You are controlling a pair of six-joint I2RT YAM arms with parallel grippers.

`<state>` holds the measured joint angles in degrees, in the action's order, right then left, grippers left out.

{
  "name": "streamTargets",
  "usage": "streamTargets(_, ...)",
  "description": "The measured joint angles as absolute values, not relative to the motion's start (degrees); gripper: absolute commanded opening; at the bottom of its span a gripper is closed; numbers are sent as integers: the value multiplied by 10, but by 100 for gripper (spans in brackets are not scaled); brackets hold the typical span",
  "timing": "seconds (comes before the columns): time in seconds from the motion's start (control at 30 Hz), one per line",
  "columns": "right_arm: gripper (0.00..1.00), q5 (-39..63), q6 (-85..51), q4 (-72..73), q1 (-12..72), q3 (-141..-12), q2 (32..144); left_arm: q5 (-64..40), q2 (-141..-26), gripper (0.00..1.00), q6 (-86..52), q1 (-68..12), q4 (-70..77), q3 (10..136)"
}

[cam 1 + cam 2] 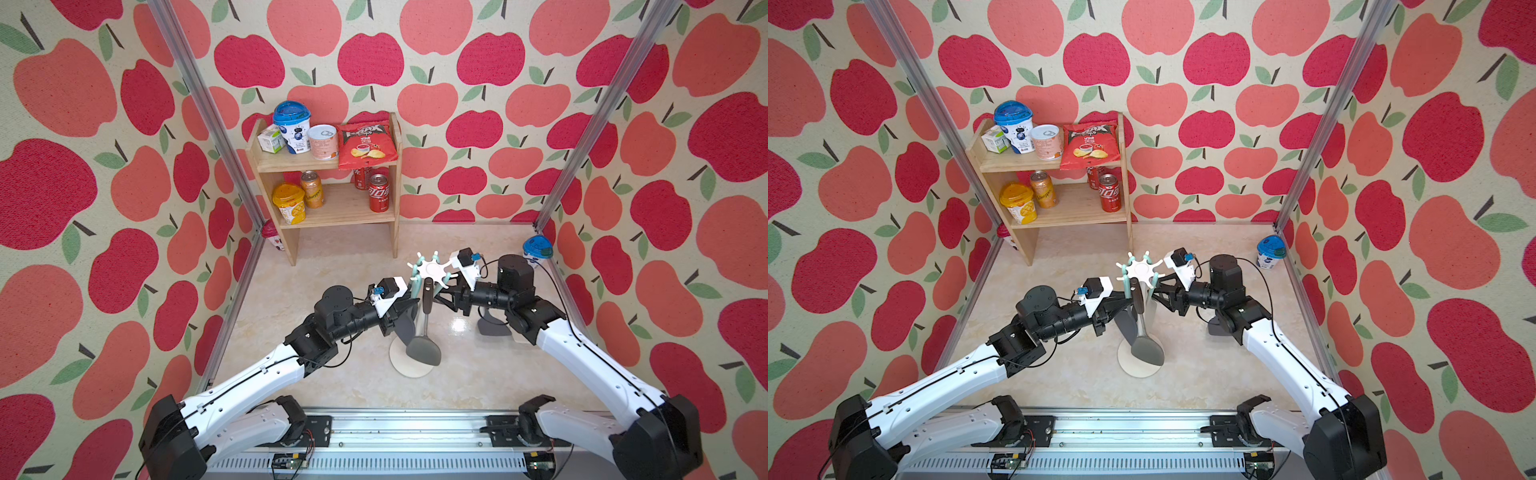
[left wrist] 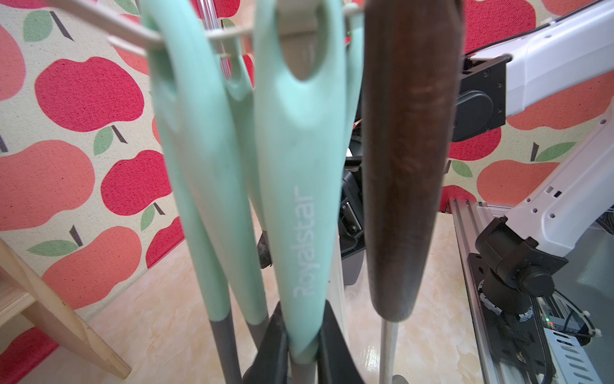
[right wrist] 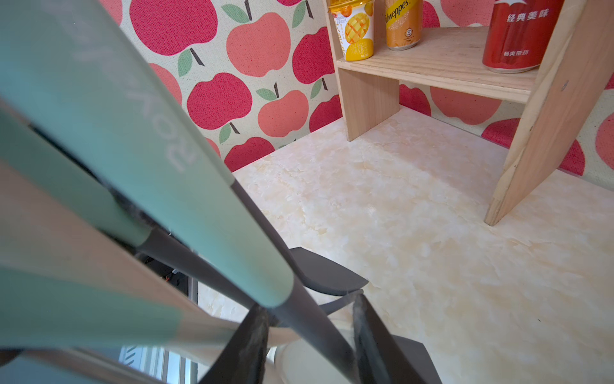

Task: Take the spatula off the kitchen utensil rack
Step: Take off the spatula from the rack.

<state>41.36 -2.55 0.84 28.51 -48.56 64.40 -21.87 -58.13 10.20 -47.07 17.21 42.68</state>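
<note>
The spatula [image 2: 299, 199], mint-handled, hangs by the hole in its handle from a prong of the kitchen utensil rack [image 1: 432, 270], which stands on the marbled tabletop [image 1: 332, 291] between the two arms.

Far left at the back stands a wooden shelf [image 1: 349, 208] with cups, cans and a crisp bag, well apart from the rack. The left gripper [image 2: 300, 342] reaches in from the left, and its fingers [image 2: 272, 349] are clamped tight on the lower end of the spatula's handle.

More mint handles [image 2: 199, 166] hang just beside the spatula, crowding it. On its other side a dark wooden-handled utensil [image 1: 428, 293] hangs close by, its steel shaft and broad grey head reaching down in front of the rack's round base.

The right gripper [image 3: 309, 306] comes in from the right. Its fingers [image 3: 368, 332] stand narrowly apart, straddling the grey neck of another mint-handled utensil [image 3: 149, 149], with the rack's pale pole just behind.

A flat grey head [image 1: 492, 326] shows low under the right arm, its handle hidden. A blue-lidded cup [image 1: 537, 249] sits in the far right corner.
</note>
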Motion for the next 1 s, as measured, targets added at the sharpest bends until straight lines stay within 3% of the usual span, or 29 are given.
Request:
streamTargets(0.57, 11, 381, 0, 19, 299, -490, 646, -219, -581, 0, 102, -469, 176, 424)
streamTargets(1.0, 0, 343, 0, 16, 300, -490, 641, -219, -581, 0, 102, -469, 178, 423)
